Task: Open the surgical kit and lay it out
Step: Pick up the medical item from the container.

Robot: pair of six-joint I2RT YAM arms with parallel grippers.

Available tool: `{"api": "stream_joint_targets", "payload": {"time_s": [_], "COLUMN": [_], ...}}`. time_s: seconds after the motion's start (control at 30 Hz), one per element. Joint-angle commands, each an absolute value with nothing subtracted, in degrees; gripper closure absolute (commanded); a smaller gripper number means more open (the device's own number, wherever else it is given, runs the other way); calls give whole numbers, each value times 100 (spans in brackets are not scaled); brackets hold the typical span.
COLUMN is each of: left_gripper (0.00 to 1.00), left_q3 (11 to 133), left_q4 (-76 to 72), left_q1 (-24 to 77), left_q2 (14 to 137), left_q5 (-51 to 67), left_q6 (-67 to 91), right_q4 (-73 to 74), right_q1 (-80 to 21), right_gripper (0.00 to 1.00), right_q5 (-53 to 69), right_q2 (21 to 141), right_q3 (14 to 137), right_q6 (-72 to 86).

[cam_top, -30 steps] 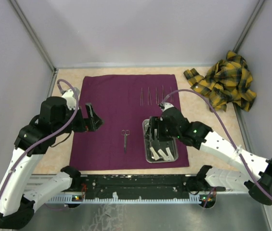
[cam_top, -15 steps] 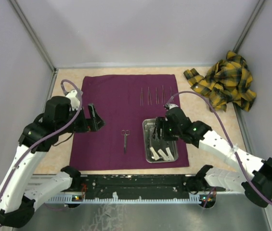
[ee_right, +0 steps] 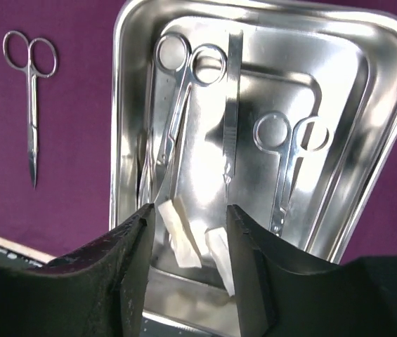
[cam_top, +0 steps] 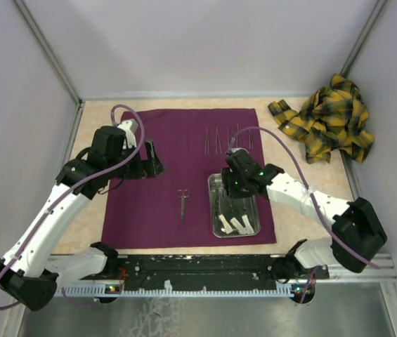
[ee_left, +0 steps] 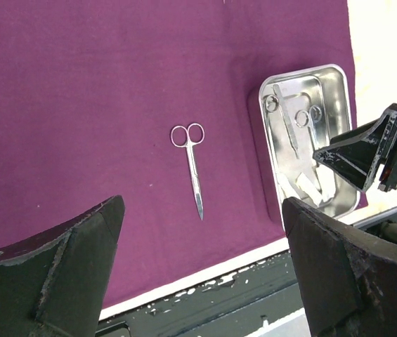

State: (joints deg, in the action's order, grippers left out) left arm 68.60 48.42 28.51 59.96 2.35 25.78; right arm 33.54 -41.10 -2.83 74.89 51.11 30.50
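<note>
The dark purple cloth [cam_top: 170, 140] lies spread flat. The steel tray [cam_top: 258, 226] sits on its near right part and holds two scissors [ee_right: 177, 112], thin forceps [ee_right: 232, 105] and white pieces [ee_right: 177, 232]. One pair of scissors [cam_top: 183, 202] lies on the cloth left of the tray, and it also shows in the left wrist view [ee_left: 192, 165]. A row of thin instruments [cam_top: 226, 139] lies at the cloth's far right. My right gripper [cam_top: 232, 191] hovers over the tray, open and empty [ee_right: 187, 239]. My left gripper [cam_top: 154, 163] is open and empty above the cloth's left part [ee_left: 202, 274].
A yellow and black plaid cloth [cam_top: 328, 119] is bunched at the far right corner. Grey walls close the table on three sides. The black rail [cam_top: 198, 267] with the arm bases runs along the near edge. The tray's rim [ee_left: 263, 133] shows in the left wrist view.
My left gripper has moved away from me and to the right, over the cloth. My right gripper has shifted toward the far end of the tray. Nothing has been picked up.
</note>
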Motion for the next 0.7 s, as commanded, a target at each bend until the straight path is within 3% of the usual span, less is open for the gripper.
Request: {"api": "stream_joint_targets", "payload": {"time_s": [0.0, 0.67], "left_gripper": [0, 0], "left_q3": [6741, 6477], "left_q4": [4343, 3960], "left_q1": [2859, 2830], "left_q2": [6078, 6089], "left_q5": [118, 7], "left_q6": [2424, 2195], "right_q4": [3012, 3034], "right_q1": [-4096, -4069], "right_gripper": [57, 69], "right_q5": [-574, -1112], "right_q2": [7954, 9020], "right_q3": [5656, 6434], "right_q6": [2707, 2444]}}
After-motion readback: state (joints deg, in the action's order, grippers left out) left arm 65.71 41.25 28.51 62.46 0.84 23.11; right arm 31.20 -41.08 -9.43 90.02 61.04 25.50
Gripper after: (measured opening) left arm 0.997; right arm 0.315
